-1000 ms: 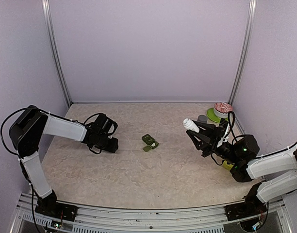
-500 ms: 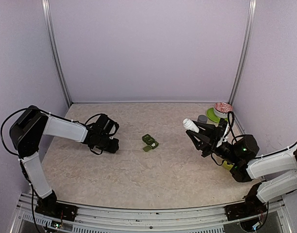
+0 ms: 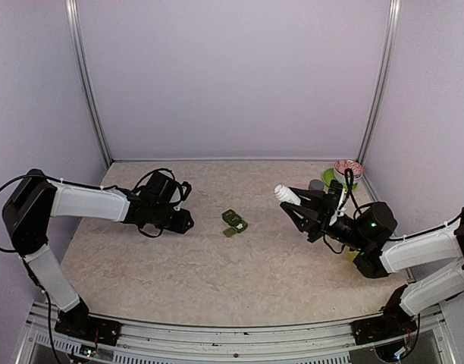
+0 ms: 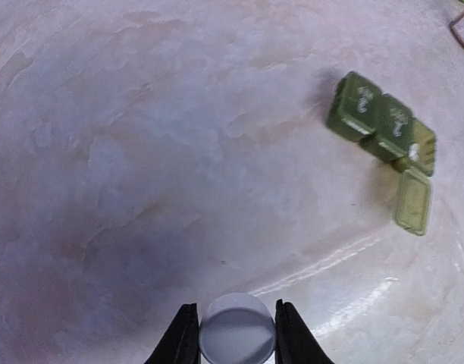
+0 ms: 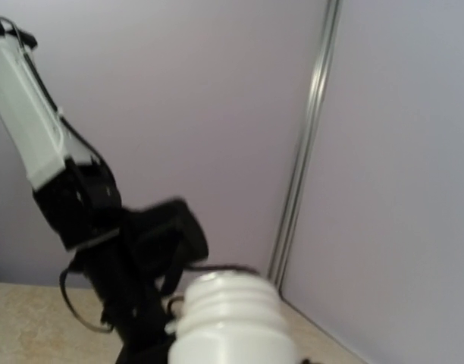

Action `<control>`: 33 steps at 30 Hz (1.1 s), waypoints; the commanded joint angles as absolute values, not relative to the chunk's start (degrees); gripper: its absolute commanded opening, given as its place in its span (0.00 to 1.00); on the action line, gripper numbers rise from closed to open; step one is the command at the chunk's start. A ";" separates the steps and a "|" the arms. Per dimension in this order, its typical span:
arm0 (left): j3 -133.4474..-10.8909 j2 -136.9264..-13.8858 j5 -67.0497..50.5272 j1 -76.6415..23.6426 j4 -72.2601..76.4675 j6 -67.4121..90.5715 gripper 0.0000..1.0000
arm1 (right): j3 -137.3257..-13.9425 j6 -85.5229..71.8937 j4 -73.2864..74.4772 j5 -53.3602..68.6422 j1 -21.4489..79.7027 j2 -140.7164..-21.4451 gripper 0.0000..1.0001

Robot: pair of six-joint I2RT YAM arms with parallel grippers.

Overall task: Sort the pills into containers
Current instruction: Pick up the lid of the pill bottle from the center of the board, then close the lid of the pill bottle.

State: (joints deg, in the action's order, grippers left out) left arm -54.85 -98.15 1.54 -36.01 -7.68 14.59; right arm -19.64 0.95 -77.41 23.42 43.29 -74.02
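Observation:
My left gripper (image 3: 185,220) hovers left of the table's middle, shut on a small white round cap (image 4: 237,332) that sits between its two dark fingers. To its right on the table lies a green pill organizer (image 3: 233,222) with one lid flipped open (image 4: 413,201). Of the pills, only a pale speck (image 4: 413,152) shows in an open compartment. My right gripper (image 3: 300,206) is shut on a white bottle (image 3: 283,195) held tilted above the table, its open threaded neck (image 5: 228,307) pointing up and left toward the left arm.
At the back right corner stand a green disc (image 3: 337,180), a red-patterned round container (image 3: 349,167) and a grey cap (image 3: 316,185). A bright green thing (image 3: 355,256) peeks out under the right arm. Lilac walls close the table on three sides.
The left gripper has closed on the white cap and moved right toward the organizer. The right arm has carried the bottle left, toward the middle.

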 commanded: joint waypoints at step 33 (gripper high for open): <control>-68.45 -87.81 -31.85 -52.03 11.67 27.43 0.32 | -23.55 8.29 -73.00 19.46 50.00 -78.40 0.29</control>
